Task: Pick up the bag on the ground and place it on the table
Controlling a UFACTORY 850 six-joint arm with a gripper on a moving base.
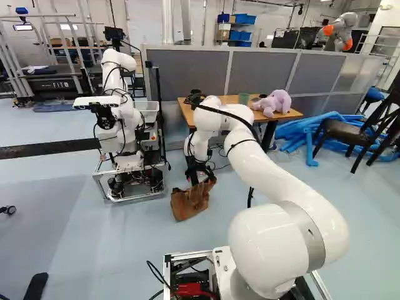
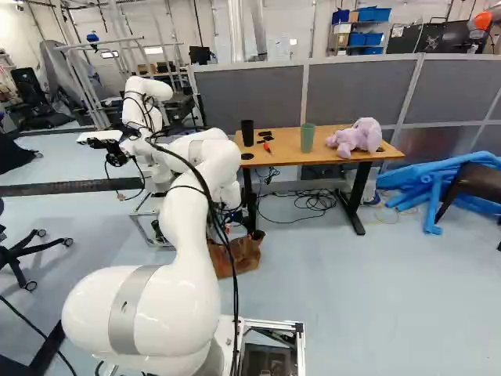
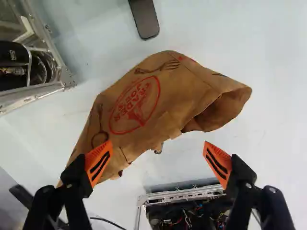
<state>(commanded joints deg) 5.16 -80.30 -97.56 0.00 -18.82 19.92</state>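
Note:
Low over the floor, my gripper hangs at the brown paper bag, overlapping its top in the left base view. The bag shows partly behind my arm in the right base view. Seen from the wrist, the gripper is open; one finger overlaps the crumpled bag, the other stands beside it over bare floor. The bag lies mostly ahead of the fingers, its mouth spread open at one end. Nothing is gripped. The wooden table stands beyond the bag.
On the table are a purple plush toy, a green cup and a black cup. Another robot on a metal frame stands left of the bag. Cables lie under the table. Blue tubes and dark chairs are farther right.

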